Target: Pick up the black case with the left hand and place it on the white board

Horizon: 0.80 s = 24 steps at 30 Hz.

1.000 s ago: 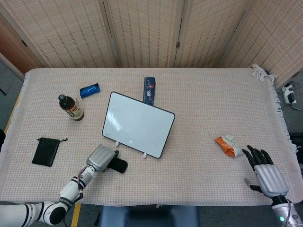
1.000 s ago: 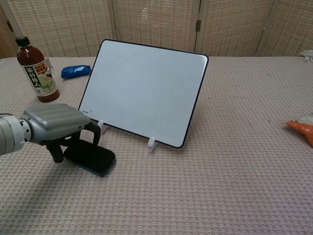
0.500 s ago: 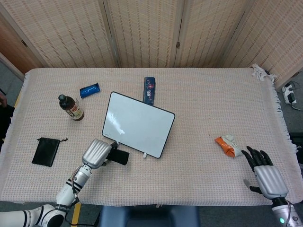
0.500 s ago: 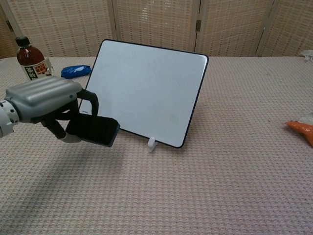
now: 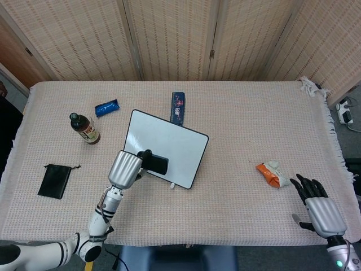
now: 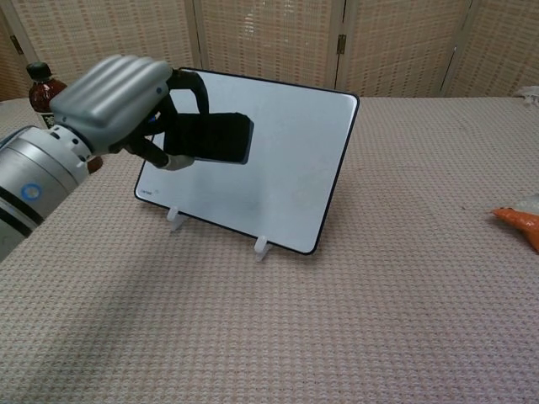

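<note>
My left hand (image 6: 118, 99) is pinching the black case (image 6: 208, 138) by one end — I'm holding it flat and airborne over the board (image 6: 278, 160), leaving room beneath to lower it. My right hand (image 5: 320, 208) is idling spread, well apart from the board.

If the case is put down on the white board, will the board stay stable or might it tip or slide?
It may shift. The board leans tilted on two small white feet, so a push could probably slide or tip it. The case, held by the left robot hand, looks stiff and smooth; on that slanted glossy face it would likely slip down.
</note>
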Each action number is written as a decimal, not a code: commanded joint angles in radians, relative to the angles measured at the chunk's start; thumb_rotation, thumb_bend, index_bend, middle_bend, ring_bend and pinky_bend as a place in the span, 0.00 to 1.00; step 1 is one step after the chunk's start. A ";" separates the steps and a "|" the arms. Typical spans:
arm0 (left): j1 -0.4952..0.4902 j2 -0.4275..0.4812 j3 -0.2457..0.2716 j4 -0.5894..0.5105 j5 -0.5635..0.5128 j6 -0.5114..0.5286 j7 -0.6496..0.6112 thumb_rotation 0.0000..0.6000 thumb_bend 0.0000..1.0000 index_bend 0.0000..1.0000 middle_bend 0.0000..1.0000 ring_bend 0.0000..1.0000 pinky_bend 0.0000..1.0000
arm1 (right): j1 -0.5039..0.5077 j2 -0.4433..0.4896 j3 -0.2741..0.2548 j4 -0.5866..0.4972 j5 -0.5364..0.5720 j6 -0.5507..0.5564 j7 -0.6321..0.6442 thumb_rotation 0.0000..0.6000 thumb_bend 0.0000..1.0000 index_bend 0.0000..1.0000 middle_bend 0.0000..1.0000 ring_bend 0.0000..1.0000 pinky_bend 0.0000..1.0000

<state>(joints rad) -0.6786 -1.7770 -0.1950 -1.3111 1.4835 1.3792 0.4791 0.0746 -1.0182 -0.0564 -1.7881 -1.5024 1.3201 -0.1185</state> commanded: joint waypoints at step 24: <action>-0.213 -0.276 -0.118 0.448 -0.049 -0.106 0.043 1.00 0.43 0.66 1.00 0.99 1.00 | -0.006 0.048 0.017 0.013 0.027 0.007 0.113 1.00 0.32 0.00 0.00 0.00 0.00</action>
<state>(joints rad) -0.8905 -2.0517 -0.3138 -0.8645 1.4351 1.2743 0.5221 0.0691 -0.9709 -0.0396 -1.7754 -1.4751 1.3271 -0.0055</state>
